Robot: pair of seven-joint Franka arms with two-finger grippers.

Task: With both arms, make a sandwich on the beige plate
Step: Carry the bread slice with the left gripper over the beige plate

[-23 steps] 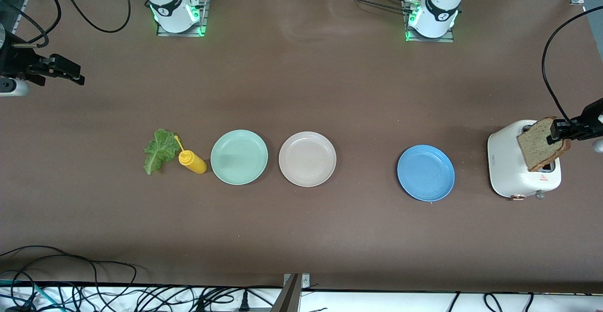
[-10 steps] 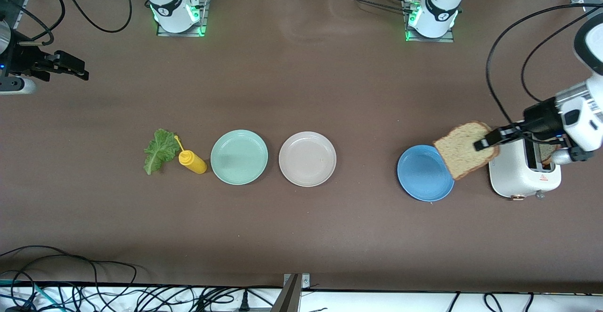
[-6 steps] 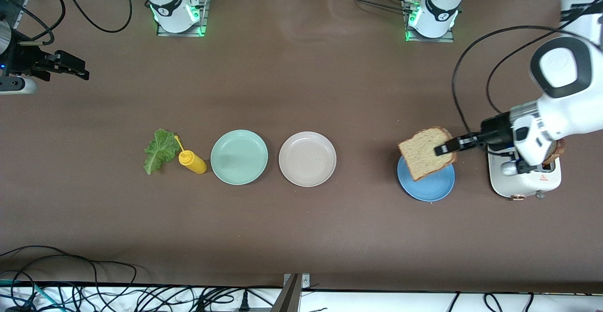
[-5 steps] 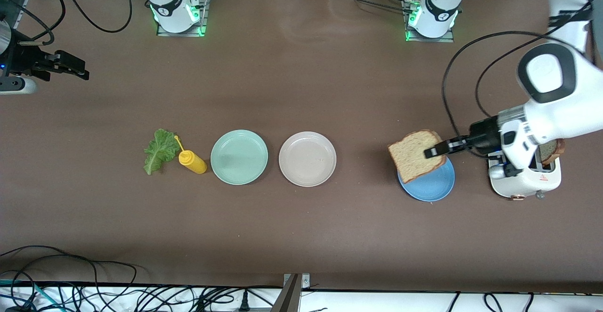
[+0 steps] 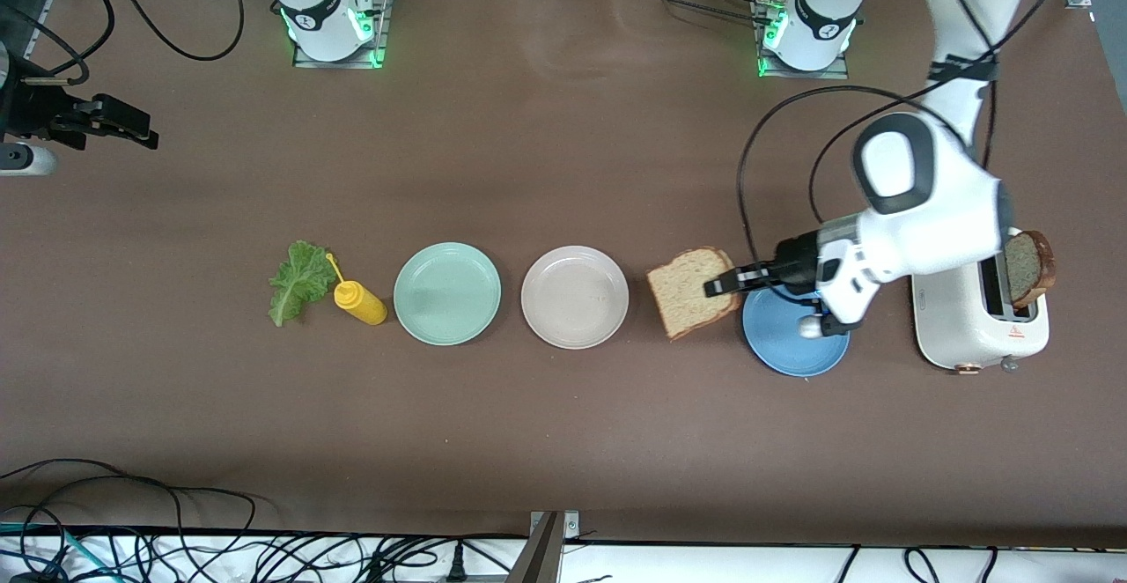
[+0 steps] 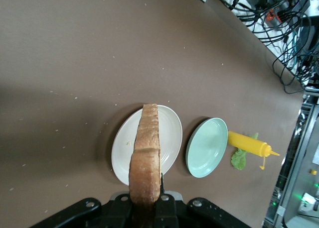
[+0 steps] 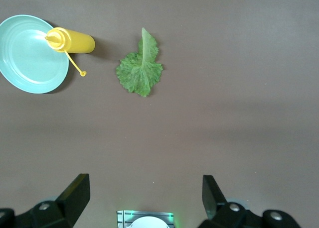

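Front view: toaster (image 5: 960,323) holds one slice (image 5: 1028,268); left hand (image 5: 724,284) clamps another slice (image 5: 688,291)

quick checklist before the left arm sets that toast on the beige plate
1. Grip: left gripper is shut on the toast slice at one edge. ok
2. Position: slice is over bare table between the beige plate and the blue plate, not over the target. not ok
3. Target free: beige plate has nothing on it. ok
4. Slice attitude: it hangs tilted, edge-on in the left wrist view; level enough to lay flat? cannot tell
5. Right gripper: open, waiting at the right arm's end of the table, out of the path. ok
6. Second slice sits in the toaster. ok
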